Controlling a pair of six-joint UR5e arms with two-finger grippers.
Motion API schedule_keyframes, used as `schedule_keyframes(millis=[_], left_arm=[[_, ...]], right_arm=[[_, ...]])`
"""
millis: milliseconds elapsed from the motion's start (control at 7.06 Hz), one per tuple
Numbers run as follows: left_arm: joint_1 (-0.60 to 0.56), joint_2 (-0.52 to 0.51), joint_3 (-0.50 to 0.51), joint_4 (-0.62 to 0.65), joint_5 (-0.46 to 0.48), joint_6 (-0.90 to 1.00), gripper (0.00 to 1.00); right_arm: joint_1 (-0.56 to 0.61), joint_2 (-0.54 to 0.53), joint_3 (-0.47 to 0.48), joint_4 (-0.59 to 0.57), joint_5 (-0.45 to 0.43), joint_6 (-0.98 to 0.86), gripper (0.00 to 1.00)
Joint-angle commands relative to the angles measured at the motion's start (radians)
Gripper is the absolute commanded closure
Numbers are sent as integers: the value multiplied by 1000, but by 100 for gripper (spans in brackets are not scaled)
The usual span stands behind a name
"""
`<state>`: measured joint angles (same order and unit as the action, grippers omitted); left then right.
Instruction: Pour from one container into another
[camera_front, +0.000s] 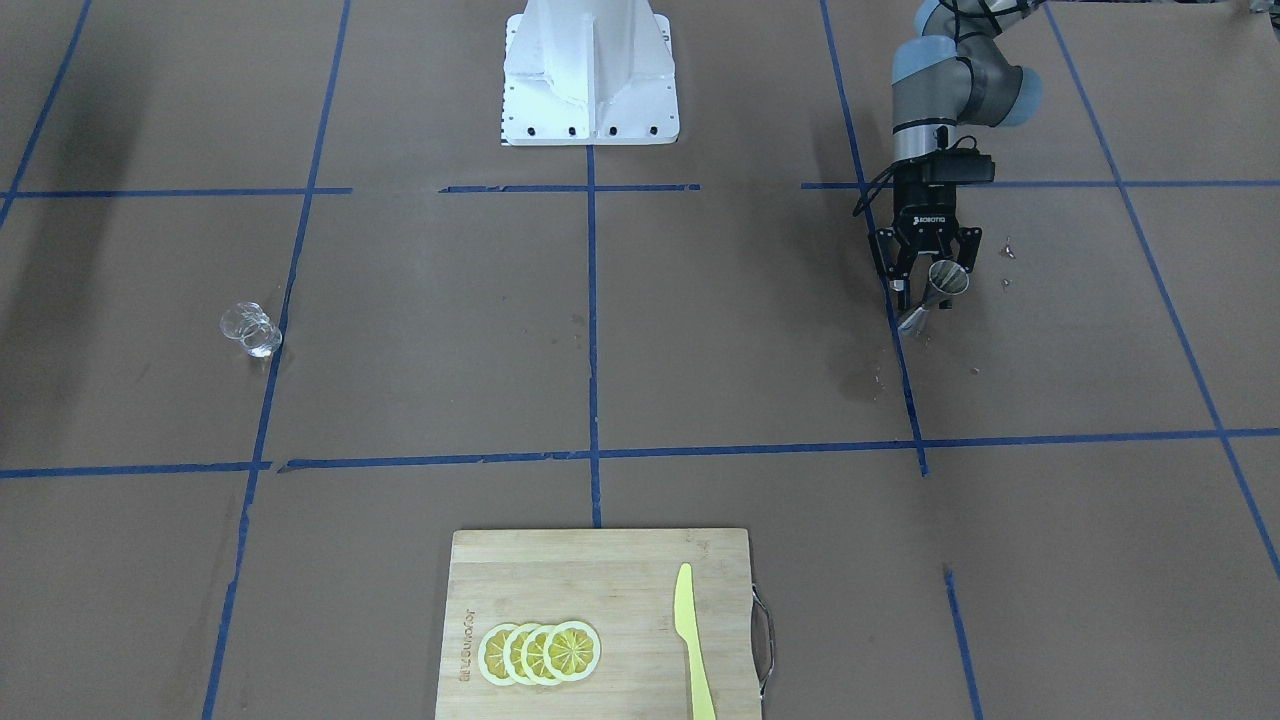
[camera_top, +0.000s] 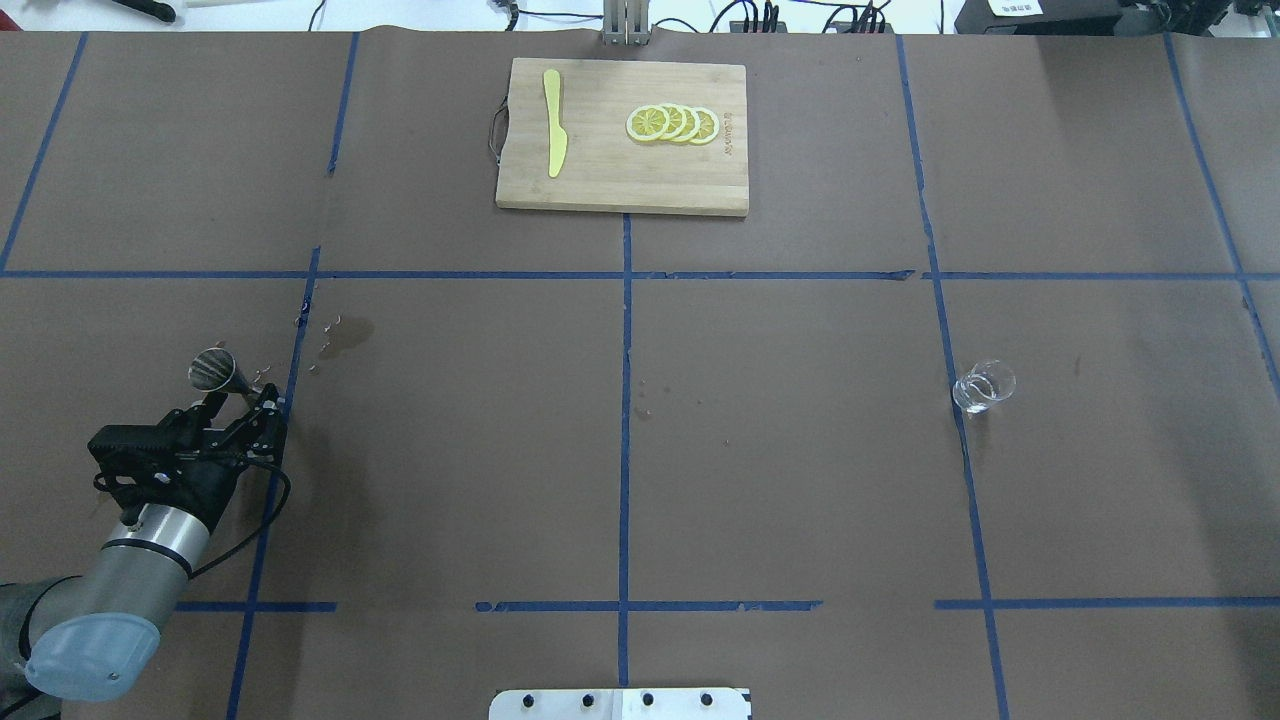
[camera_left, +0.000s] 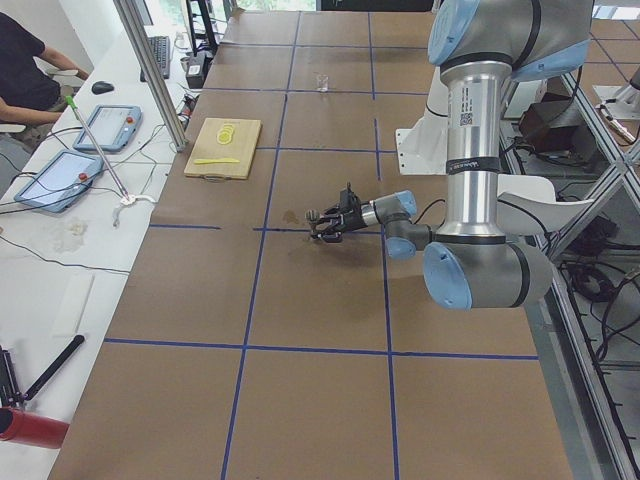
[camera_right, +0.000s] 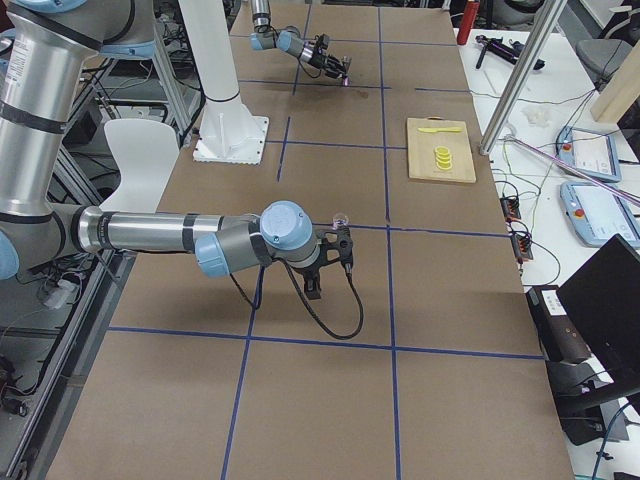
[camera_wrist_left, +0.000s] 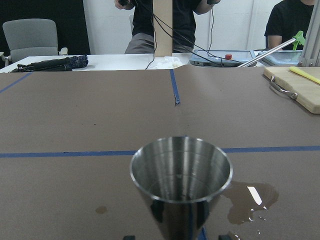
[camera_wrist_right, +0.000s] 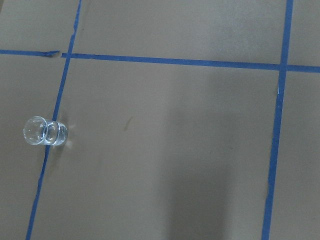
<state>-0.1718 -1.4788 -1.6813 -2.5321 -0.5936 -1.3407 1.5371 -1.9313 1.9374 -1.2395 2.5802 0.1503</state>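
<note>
- Front-facing view: the left gripper (camera_front: 925, 290) is closing on the small shiny steel hourglass-shaped jigger (camera_front: 945, 280), at the table's left side. The jigger is tilted, with its wider mouth up and its lower cone pointing down at the brown paper-covered table (camera_front: 700, 330). Whether the tip touches the paper cannot be told.
- Also there, the small clear round drinking glass (camera_front: 251, 331) sits far off at the right side, beside a blue tape line. It appears to lie on its side, and no gripper is touching it.
- On the far edge lies a rectangular wooden cutting board (camera_front: 600, 580) carrying four overlapping yellow lemon slices (camera_front: 540, 652) and a pale yellow plastic knife (camera_front: 690, 640).
- Overhead view: the jigger (camera_top: 215, 368) sticks out past the gripper's fingers. A dark wet stain (camera_top: 350, 335) lies just beyond it. The glass (camera_top: 983, 387) is well apart, on the opposite half.
- Exterior left view: the near arm reaches low over the table. The jigger is small but can be made out.
- Exterior right view: the right gripper (camera_right: 335, 248) hangs near the glass. It is wide open.
- Left wrist view: the jigger's open mouth (camera_wrist_left: 181, 185) fills the near centre, with the wet patch to its right.
- Right wrist view: the glass (camera_wrist_right: 45, 131) lies on a tape line. No fingers show.
</note>
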Motion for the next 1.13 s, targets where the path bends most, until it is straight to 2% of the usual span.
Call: schedule_keyframes(millis=[0,283,425,567,992], left_arm=[[0,0,-4,-1,0,0,71],[-3,0,-11,-2,2,0,93],[-6,2,-12,-7,6,0,100],[-6,0,-14,-8,49,0,100],[-6,2,-1,-66,73,0,100]], right_arm=[[0,0,0,6,-2,0,0],[0,0,0,6,-2,0,0],[0,0,0,6,-3,0,0],[0,0,-2,6,-3,0,0],[0,0,-3,6,-3,0,0]])
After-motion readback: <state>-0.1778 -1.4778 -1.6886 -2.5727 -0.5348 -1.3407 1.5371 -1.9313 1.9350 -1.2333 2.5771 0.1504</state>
